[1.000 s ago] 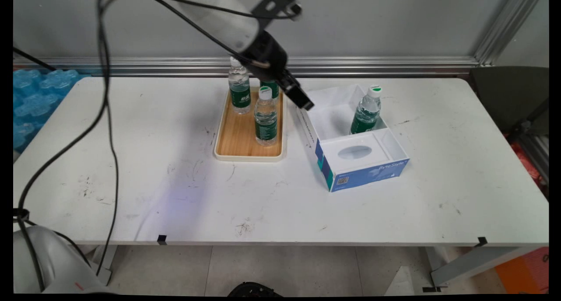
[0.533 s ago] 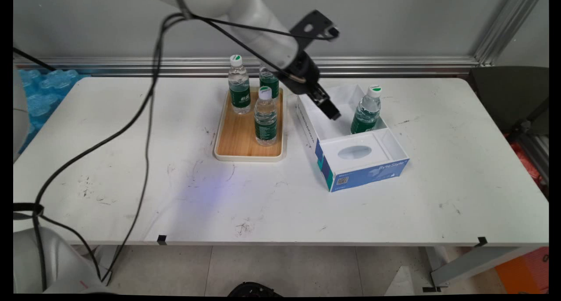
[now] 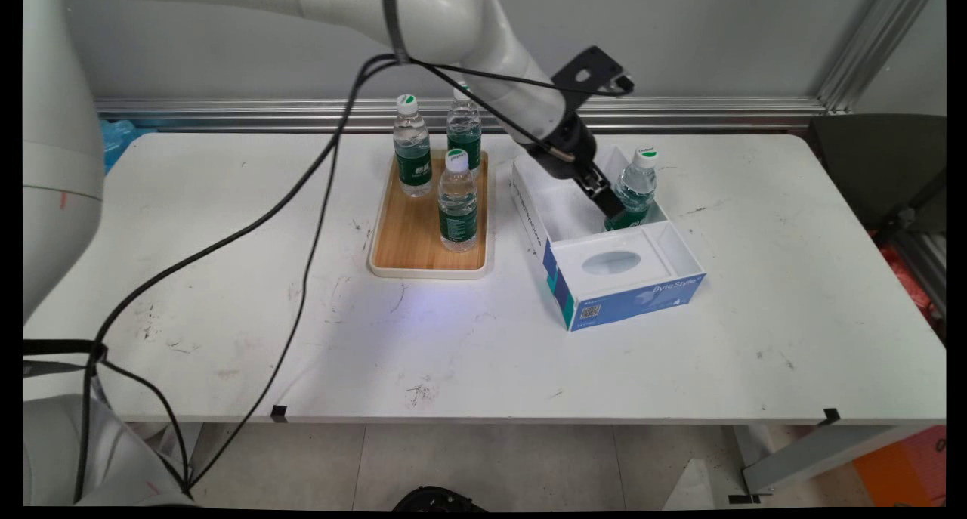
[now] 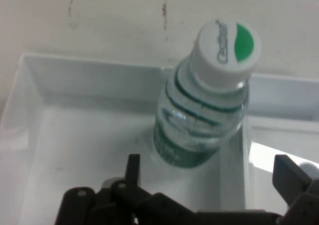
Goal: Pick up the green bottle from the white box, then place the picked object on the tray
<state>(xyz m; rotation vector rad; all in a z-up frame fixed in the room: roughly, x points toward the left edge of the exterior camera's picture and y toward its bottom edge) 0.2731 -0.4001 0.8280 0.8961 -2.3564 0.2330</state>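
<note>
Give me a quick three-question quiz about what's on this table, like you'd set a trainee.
1. True or false: the gripper is open, its fingers either side of the bottle in the box.
2. How many bottles stand on the wooden tray?
A. one
B. three
C. five
3. Fill in: the box lies to the tray's ____ in the main view.

Key:
1. True; nothing is clamped yet.
2. B: back left bottle, back right bottle, front bottle.
3. Right.

3 bottles (image 3: 458, 202) on tray (image 3: 408, 251) (box (image 3: 684, 258) right).
</note>
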